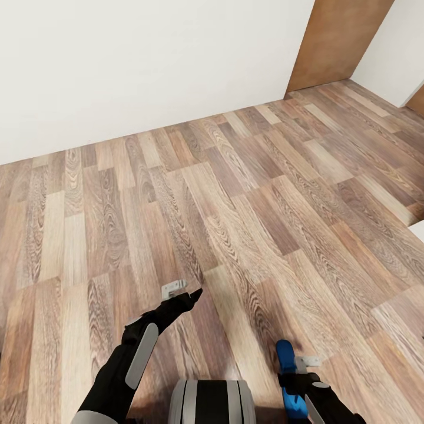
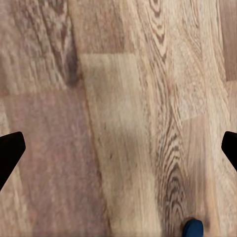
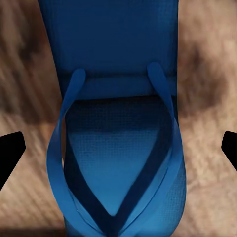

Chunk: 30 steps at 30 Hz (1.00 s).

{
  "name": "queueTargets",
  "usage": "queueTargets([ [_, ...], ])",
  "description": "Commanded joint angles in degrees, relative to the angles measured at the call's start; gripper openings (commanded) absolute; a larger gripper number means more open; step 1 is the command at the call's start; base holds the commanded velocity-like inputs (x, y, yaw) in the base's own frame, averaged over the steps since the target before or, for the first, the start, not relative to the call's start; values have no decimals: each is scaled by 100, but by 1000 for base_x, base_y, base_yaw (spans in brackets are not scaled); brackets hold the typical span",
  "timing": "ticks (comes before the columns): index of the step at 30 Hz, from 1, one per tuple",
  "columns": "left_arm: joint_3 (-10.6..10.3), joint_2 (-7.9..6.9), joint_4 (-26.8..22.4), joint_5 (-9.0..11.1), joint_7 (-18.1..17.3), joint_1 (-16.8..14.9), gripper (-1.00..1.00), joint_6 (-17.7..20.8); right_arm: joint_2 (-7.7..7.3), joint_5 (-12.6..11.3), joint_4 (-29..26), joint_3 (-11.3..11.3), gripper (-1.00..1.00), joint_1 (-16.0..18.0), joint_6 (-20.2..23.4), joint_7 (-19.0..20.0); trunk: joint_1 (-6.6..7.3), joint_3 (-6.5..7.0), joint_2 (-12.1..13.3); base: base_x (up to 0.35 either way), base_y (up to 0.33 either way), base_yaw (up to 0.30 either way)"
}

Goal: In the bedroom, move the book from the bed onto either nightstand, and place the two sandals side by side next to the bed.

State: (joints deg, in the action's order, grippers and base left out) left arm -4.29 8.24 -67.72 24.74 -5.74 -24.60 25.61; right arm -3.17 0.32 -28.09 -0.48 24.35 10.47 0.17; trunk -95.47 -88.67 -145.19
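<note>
One bright blue sandal (image 1: 287,377) lies on the wood-plank floor (image 1: 235,194) just in front of my base, on the right. My right gripper (image 1: 299,381) hangs directly over it, open. In the right wrist view the sandal (image 3: 118,143) with its V-shaped strap sits between the spread fingertips (image 3: 11,150), which stand apart from its edges. My left gripper (image 1: 185,293) is open above bare planks, and its view catches the sandal's tip (image 2: 192,228) between wide fingers (image 2: 10,153). The book, the bed, the nightstands and the other sandal are out of view.
A white wall (image 1: 147,65) runs along the far side. A brown door (image 1: 338,41) stands at the top right beside another white wall corner (image 1: 391,47). A white edge (image 1: 419,231) pokes in at the right. My base (image 1: 212,401) shows at the bottom.
</note>
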Motion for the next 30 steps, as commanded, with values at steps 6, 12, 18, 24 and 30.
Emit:
queueTargets([
  [6, 7, 2, -5, 29, -6, -1, 100, 32, 0, 3, -12, -5, 100, -1, 35, 0, -4, -48, -4, 0, 0, 0],
  [12, 6, 2, -5, 29, -6, -1, 100, 32, 0, 3, -12, -5, 100, -1, 35, 0, -15, -136, -9, 0, 0, 0],
  [18, 7, 2, -5, 29, -6, -1, 100, 32, 0, 3, -12, -5, 100, -1, 34, 0, -15, -136, -9, 0, 0, 0],
  [24, 7, 2, -5, 29, -6, -1, 100, 32, 0, 3, -12, -5, 100, -1, 36, 0, -15, -136, -9, 0, 0, 0],
  [30, 7, 2, -5, 30, -6, -1, 100, 32, 0, 3, -12, -5, 100, -1, 34, 0, -15, -136, -9, 0, 0, 0],
])
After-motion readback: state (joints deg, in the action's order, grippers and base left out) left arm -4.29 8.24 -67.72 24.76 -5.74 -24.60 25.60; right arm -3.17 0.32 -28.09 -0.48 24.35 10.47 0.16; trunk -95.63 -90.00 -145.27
